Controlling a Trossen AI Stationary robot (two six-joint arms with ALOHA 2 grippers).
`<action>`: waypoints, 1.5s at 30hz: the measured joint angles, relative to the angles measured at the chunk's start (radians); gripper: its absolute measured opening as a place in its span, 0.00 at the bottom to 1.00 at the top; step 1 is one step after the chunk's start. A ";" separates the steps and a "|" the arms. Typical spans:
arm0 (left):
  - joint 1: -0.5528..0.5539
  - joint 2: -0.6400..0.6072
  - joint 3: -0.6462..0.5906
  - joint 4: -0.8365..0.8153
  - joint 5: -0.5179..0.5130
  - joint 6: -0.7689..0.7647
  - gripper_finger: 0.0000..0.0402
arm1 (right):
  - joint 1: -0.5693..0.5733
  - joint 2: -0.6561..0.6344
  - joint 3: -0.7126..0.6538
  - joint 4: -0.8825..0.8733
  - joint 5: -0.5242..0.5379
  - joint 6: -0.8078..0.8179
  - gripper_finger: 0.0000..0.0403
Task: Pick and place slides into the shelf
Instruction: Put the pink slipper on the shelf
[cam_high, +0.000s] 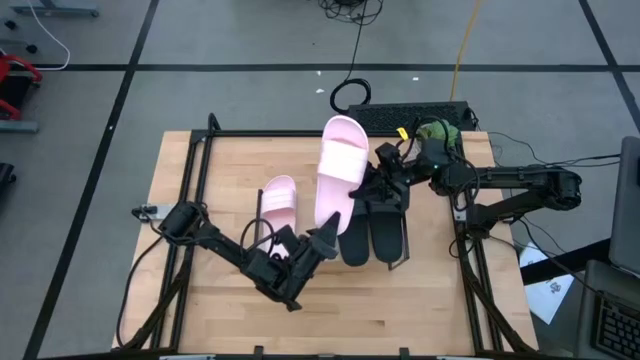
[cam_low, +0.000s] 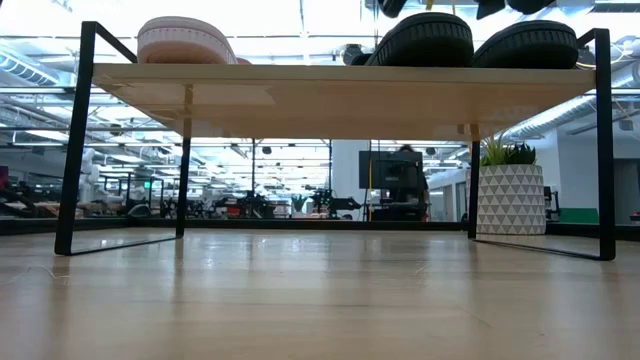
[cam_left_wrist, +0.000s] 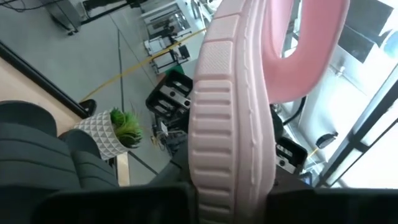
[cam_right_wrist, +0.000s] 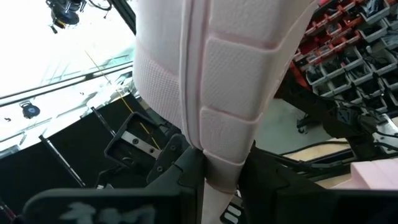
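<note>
The shelf (cam_high: 230, 160) stands in the middle of the table, a light board between black side frames. On its top lie one pink slide (cam_high: 280, 205) and two black slides (cam_high: 372, 235), all sole down; the low view shows them as the pink slide (cam_low: 185, 40) and the black slides (cam_low: 425, 40). The second pink slide (cam_high: 340, 170) is raised above the board between both grippers. My left gripper (cam_high: 325, 238) is shut on its near end. My right gripper (cam_high: 382, 185) is shut on its right side. My left gripper pinches the near end of the raised pink slide's sole (cam_left_wrist: 233, 180) between its two fingers, one on each face of the sole. It comes from the near side, about level, along the slide. The slide reaches away from the fingers, clear of the shelf. My right gripper pinches the slide's sole at its ribbed side edge (cam_right_wrist: 221, 165) between both fingers. It comes from the table's right, about level, across the slide. The slide is lifted clear above the black slides.
A potted plant in a white patterned pot (cam_low: 512, 195) stands behind the shelf's far right corner. A dark keyboard (cam_high: 410, 115) lies beyond the far edge. Bare table top lies left of the pink slide on the shelf.
</note>
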 joint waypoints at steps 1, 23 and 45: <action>-0.002 0.000 0.000 0.000 0.005 -0.001 0.11 | 0.000 0.000 0.000 0.001 0.000 0.000 0.15; -0.084 0.001 0.091 -0.008 -0.100 0.078 0.11 | -0.046 -0.014 -0.002 0.039 -0.308 0.107 0.48; -0.176 0.000 0.176 -0.433 -0.205 -0.217 0.11 | -0.398 -0.280 0.000 0.050 -0.441 0.279 0.53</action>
